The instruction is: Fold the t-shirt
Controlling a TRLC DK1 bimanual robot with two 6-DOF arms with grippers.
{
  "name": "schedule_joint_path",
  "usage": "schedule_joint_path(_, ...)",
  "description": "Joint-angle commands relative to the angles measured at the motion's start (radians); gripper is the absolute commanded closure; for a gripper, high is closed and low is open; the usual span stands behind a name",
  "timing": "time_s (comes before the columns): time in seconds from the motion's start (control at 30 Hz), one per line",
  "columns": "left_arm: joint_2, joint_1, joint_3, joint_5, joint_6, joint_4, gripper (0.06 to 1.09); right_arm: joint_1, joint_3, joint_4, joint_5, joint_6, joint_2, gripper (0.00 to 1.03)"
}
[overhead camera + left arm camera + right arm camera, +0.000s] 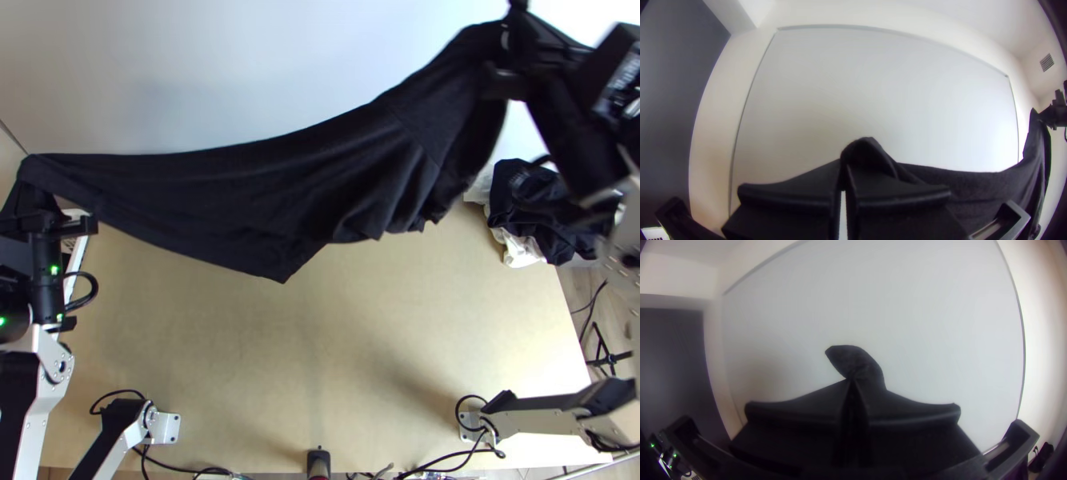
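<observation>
My L gripper (34,200) has one end of the shirt (264,200) pinched, my R gripper (516,36) pinches the other end; it hangs btwn them above the table (240,360), w/ loose folds twd the R end

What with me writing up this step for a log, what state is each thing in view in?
T-shirt: held up by both ends, strung between the grippers, sagging, with loose drapes toward the right one; not folded flat.
Left gripper: shut on one end of the shirt.
Right gripper: shut on the other end.
Dark cloth: bunched, at the table's right side.
Green lights on the left arm: lit.
</observation>
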Motion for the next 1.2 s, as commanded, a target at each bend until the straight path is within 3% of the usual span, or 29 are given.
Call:
schedule_joint_path(0.0, -0.052, -0.001, 0.004, -0.001, -0.005, -0.027, 1.05, -0.022, -0.037, -0.032, -0.001, 0.010, -0.087, 1.00)
schedule_joint_path(0.3, -0.107, 0.016, 0.035, 0.010, 0.016, -0.076, 1.05, -0.047, -0.147, -0.070, -0.002, 0.041, -0.231, 1.00)
schedule_joint_path(0.47, -0.228, -0.019, -0.006, 0.108, 0.009, -0.217, 1.05, -0.068, -0.355, -0.084, -0.011, 0.061, -0.383, 1.00)
schedule_joint_path(0.57, -0.273, -0.039, -0.036, 0.122, 0.010, -0.257, 1.05, -0.085, -0.405, -0.087, -0.011, 0.056, -0.425, 1.00)
schedule_joint_path(0.97, -0.286, -0.035, -0.014, 0.122, 0.007, -0.262, 1.05, -0.084, -0.396, -0.107, -0.016, 0.064, -0.438, 1.00)
schedule_joint_path(1.17, -0.351, -0.051, -0.029, 0.122, 0.007, -0.285, 1.05, -0.075, -0.394, -0.212, -0.102, 0.099, -0.495, 1.00)
